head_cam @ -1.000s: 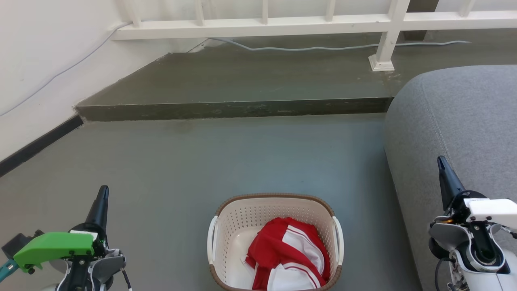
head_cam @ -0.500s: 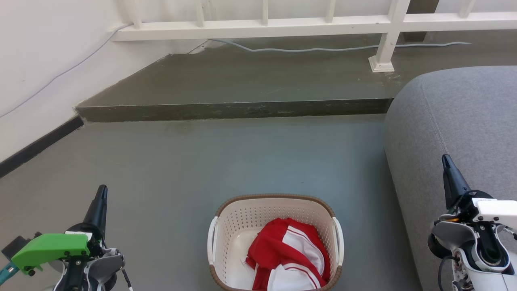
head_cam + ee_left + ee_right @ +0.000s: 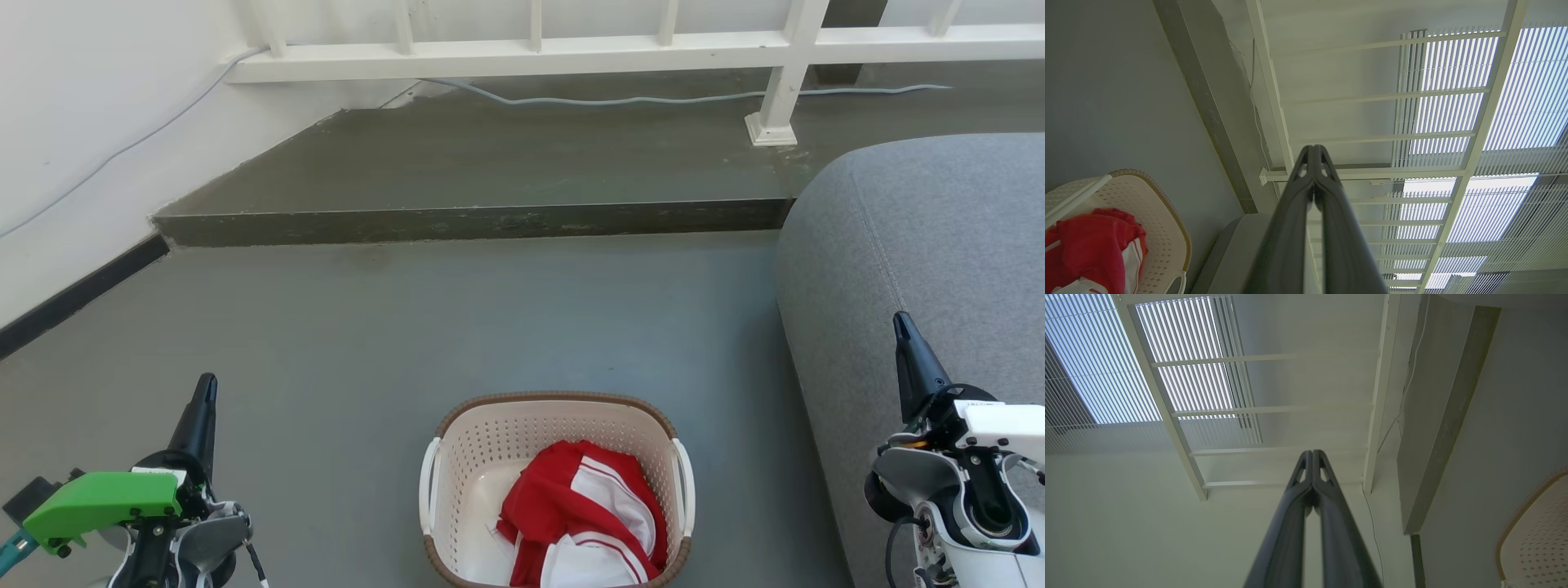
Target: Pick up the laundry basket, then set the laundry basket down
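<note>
- Sits upright on the grey floor, low and centre in the head view: laundry basket, red-and-white garment bunched up inside.
- Hangs off to the basket's left, well apart from it — left gripper, fingers pinched together on nothing, pointing up the view.
- Same deal on the other side: right gripper, fingers tip to tip and empty, in front of the grey sofa.
- Further back — raised step and white railing.
</note>
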Motion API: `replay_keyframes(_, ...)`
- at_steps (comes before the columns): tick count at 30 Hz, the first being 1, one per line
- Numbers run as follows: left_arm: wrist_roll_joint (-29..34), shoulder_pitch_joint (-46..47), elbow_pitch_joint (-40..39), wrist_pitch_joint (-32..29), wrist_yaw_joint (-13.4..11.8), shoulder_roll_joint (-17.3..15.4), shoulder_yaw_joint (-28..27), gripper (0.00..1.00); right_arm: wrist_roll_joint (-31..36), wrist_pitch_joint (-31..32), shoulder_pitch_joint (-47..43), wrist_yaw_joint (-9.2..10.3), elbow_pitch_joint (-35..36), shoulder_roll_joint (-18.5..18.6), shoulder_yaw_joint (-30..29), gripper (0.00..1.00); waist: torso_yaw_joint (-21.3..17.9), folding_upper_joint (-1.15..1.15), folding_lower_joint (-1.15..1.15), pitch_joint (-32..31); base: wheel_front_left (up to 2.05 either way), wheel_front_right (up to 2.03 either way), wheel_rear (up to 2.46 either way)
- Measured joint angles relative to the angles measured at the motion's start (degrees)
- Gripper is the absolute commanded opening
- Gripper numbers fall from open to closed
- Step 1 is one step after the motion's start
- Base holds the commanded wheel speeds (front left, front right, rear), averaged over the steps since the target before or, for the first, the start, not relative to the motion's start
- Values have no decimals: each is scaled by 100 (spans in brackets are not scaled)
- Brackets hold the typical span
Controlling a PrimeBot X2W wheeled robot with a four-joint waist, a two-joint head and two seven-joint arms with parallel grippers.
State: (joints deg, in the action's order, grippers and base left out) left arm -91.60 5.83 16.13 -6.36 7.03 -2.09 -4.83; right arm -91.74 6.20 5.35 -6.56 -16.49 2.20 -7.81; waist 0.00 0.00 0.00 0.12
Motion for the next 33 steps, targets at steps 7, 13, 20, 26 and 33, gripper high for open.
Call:
replay_keyframes(7, 0, 0, -1, 0, 0, 0, -1, 0, 0, 0, 0, 0, 2, 0, 0, 0, 0, 0, 0, 0, 0, 0, 0)
replay_keyframes(13, 0, -1, -3, 0, 0, 0, -1, 0, 0, 0, -1, 0, 3, 0, 0, 0, 0, 0, 0, 0, 0, 0, 0)
replay_keyframes(20, 0, -1, -4, 0, 0, 0, -1, 0, 0, 0, -1, -1, 4, 0, 0, 0, 0, 0, 0, 0, 0, 0, 0)
replay_keyframes(26, 0, -1, -7, 0, 0, 1, -1, 0, 0, 0, -1, -1, 5, 0, 0, 0, 0, 0, 0, 0, 0, 0, 0)
replay_keyframes(33, 0, -1, -8, 0, 0, 1, -1, 0, 0, 0, -1, -1, 5, 0, 0, 0, 0, 0, 0, 1, 0, 0, 0)
